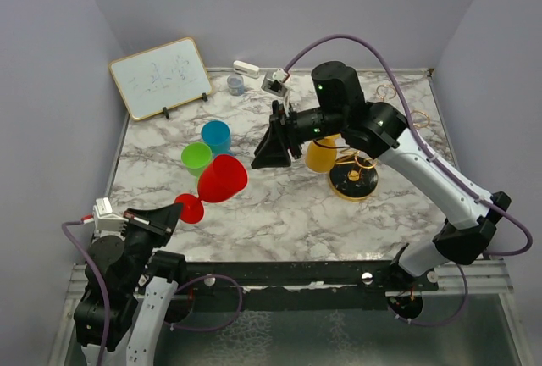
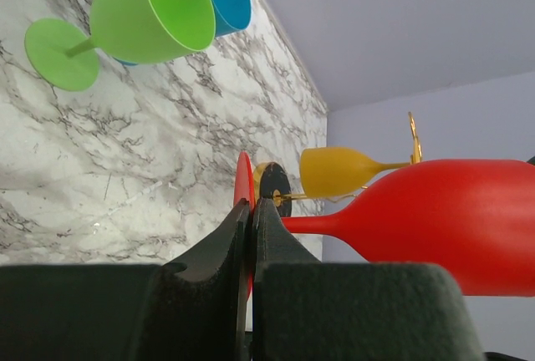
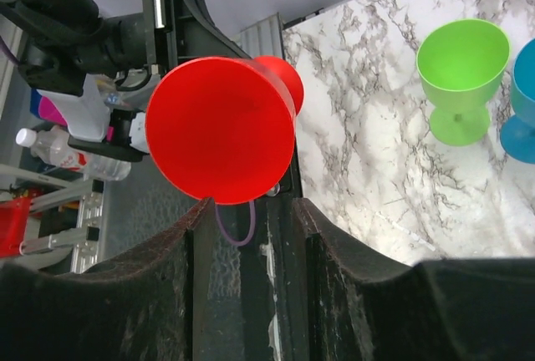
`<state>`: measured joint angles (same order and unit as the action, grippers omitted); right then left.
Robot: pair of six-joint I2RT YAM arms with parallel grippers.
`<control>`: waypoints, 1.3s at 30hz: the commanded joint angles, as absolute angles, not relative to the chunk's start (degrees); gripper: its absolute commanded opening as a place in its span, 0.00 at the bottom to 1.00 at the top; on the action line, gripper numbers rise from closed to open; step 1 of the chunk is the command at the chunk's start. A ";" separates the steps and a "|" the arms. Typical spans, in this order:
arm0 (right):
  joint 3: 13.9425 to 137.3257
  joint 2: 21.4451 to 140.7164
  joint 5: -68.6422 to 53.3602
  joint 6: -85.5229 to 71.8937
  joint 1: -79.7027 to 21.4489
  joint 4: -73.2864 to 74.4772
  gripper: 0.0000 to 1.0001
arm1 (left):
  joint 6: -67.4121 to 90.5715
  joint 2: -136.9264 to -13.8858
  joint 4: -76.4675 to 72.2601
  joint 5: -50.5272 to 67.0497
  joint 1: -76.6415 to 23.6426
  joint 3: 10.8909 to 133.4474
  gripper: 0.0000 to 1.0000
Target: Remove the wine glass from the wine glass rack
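At the lower left of the overhead view, the left gripper (image 1: 174, 213) was seen clenched on the foot of the red wine glass (image 1: 223, 178). In the left wrist view, its fingers (image 2: 226, 248) were pressed together on the edge of that red foot. The red wine glass was held tilted above the marble table (image 1: 279, 213), with its bowl pointing toward the centre of the frame, well apart from the wine glass rack (image 1: 353, 181). Just beyond its bowl, a green wine glass (image 1: 196, 158) and then a blue wine glass (image 1: 216, 135) were seen upright on the table, close beside each other. At the centre of the overhead view, the right gripper (image 3: 249, 211) was turned toward the red bowl. Its jaws were parted and nothing was gripped between them; in the right wrist view, the open mouth of the red bowl was framed just past the fingertips. To the right of that gripper, the rack was seen on its round black, gold-rimmed base, and a yellow wine glass (image 1: 320, 157) was hung on it bowl-down, with its stem caught in the gold wire. At the far edge, in the upper left of the frame, a whiteboard (image 1: 161, 78) was propped up, with a small grey cup (image 1: 235, 85) to its right.
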<state>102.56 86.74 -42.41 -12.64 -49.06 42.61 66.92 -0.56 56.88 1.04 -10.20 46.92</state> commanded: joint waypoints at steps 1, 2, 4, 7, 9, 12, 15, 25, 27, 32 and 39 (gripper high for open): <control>103.08 88.85 -43.47 -14.35 -48.98 38.76 0.41 | 66.47 0.57 54.23 2.20 -9.89 47.28 0.00; 103.31 89.31 -42.96 -14.43 -48.99 38.67 0.41 | 66.44 0.54 54.29 2.20 -9.86 47.35 0.00; 103.30 89.81 -43.24 -14.87 -49.04 37.80 0.41 | 66.40 0.53 54.25 2.38 -9.85 47.22 0.00; 103.37 90.57 -43.68 -15.60 -49.48 36.67 0.41 | 66.46 0.52 54.32 2.52 -9.85 46.83 0.00; 103.89 91.14 -43.23 -15.68 -50.01 36.70 0.41 | 66.49 0.59 54.24 2.63 -9.84 46.60 0.00; 104.66 92.09 -42.40 -15.58 -51.19 36.81 0.41 | 66.45 0.60 54.17 2.64 -9.84 46.34 0.00; 105.69 93.38 -41.02 -15.10 -52.53 37.56 0.41 | 66.48 0.52 54.00 2.81 -9.84 46.17 0.00; 106.25 95.21 -34.69 -15.11 -54.23 38.72 0.01 | 66.27 0.53 54.19 2.65 -9.84 46.25 0.00; 106.55 94.53 -31.02 -15.13 -54.21 39.47 0.01 | 66.20 0.53 54.77 1.80 -9.84 46.23 0.02; 107.82 91.90 -18.27 -14.24 -54.23 43.08 0.01 | 65.93 0.31 58.49 -2.80 -9.82 46.74 0.48; 110.46 88.57 -4.25 -12.67 -54.15 48.59 0.01 | 62.30 -1.08 61.16 -10.29 -9.84 49.73 0.59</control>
